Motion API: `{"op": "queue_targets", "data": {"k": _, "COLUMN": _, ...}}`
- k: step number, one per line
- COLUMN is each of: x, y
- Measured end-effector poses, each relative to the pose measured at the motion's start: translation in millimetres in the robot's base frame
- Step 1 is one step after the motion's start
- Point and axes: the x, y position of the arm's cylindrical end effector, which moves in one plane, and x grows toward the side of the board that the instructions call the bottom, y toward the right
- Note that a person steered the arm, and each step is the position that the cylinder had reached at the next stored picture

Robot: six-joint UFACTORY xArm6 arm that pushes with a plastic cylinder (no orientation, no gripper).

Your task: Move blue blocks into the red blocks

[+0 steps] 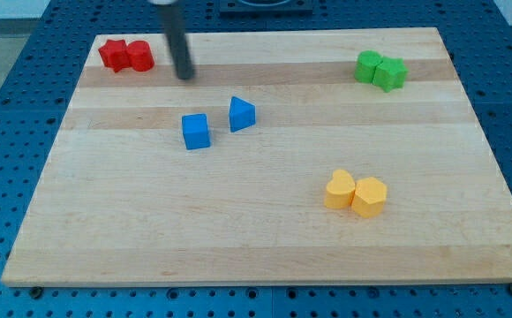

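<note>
Camera view: you look down on a pale wooden board (265,238) lying on a blue perforated table (9,106).
Blue cube (196,131): you find it left of the board's middle, standing flat on the wood.
Blue wedge-shaped block (242,113): it sits just to the view's right of the blue cube and a little nearer the view's top; the two are near but apart.
Red blocks (125,56): you see two of them touching side by side at the board's top-left corner, well apart from both blue blocks; their exact shapes are hard to make out.
My tip (185,76): the dark rod comes down from the view's top edge and ends on the board just right of the red pair, above the blue cube in the view, touching no block.
Gripper state: you have a plain rod, so no jaws to open or close, and it holds nothing.
Green blocks (380,69): two touching, near the top-right corner.
Yellow blocks (356,193): two touching, right of centre towards the view's bottom.
</note>
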Motion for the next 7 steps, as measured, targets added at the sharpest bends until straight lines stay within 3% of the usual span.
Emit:
{"op": "queue_targets", "data": {"k": 1, "x": 21, "y": 100}}
{"op": "queue_targets", "data": {"k": 2, "x": 88, "y": 146}}
{"op": "queue_targets", "data": {"k": 3, "x": 113, "y": 90}}
{"op": "queue_targets", "data": {"k": 5, "x": 66, "y": -36}}
{"op": "queue_targets", "data": {"k": 7, "x": 56, "y": -7}}
